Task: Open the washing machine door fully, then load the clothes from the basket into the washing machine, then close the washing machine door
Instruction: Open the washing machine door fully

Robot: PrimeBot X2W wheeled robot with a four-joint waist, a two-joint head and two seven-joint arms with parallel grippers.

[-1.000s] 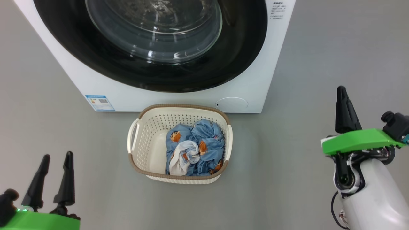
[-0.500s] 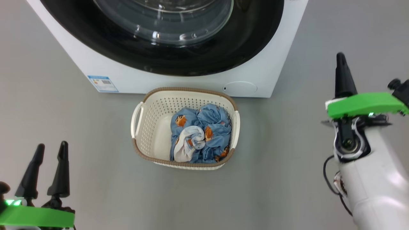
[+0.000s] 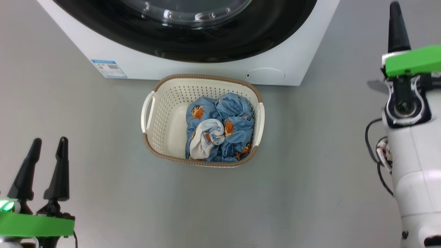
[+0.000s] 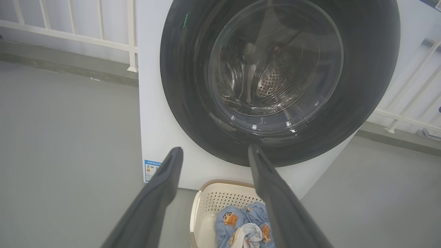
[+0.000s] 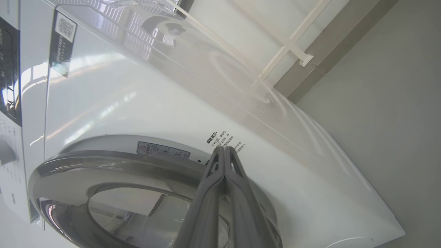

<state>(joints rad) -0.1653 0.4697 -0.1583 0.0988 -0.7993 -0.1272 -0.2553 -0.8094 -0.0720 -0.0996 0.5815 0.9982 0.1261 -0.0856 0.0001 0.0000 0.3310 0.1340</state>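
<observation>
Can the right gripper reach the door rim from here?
Probably yes: the right gripper, shut, points at the rim of the washing machine door with nothing between them.

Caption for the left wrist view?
Open left gripper faces shut black-ringed glass washing machine door; below, cream perforated basket holds blue cartoon-print clothes.

clothes (image 3: 220, 129) in basket (image 3: 165, 113); basket before washing machine (image 3: 193, 70)
</observation>
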